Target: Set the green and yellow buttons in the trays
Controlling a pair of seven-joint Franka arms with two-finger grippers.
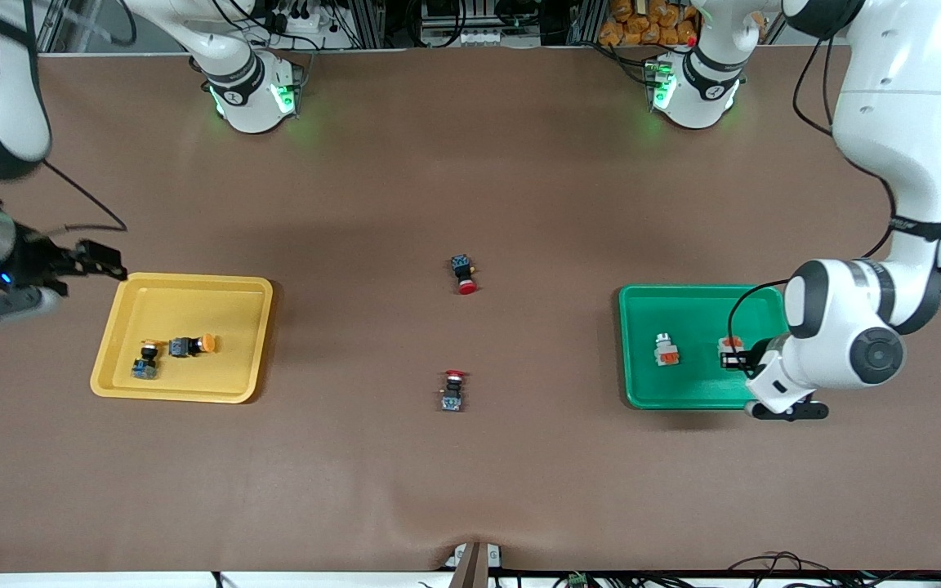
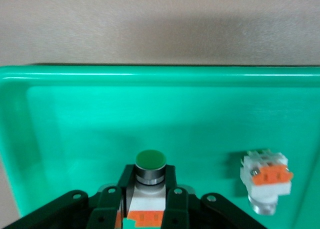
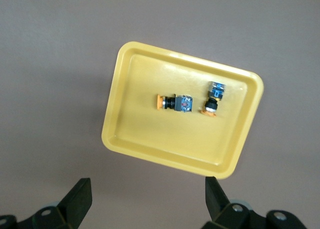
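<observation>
Green plastic frames the left gripper (image 2: 145,201), low inside the green tray (image 1: 642,392) with its fingers closed around a green-capped switch (image 2: 150,181) — judged to be setting it down beside the other silver-white switch (image 1: 666,349). Both yellow-capped switches (image 1: 191,345) lie in the yellow tray (image 1: 123,306), so that half looks done; the right gripper (image 3: 145,201) moves spread wide and empty, over the table by that tray. Two red-capped switches (image 1: 464,274) sit on the brown mat (image 1: 470,474) between the trays — rightly left alone. Cables crowd the edge by the bases.
</observation>
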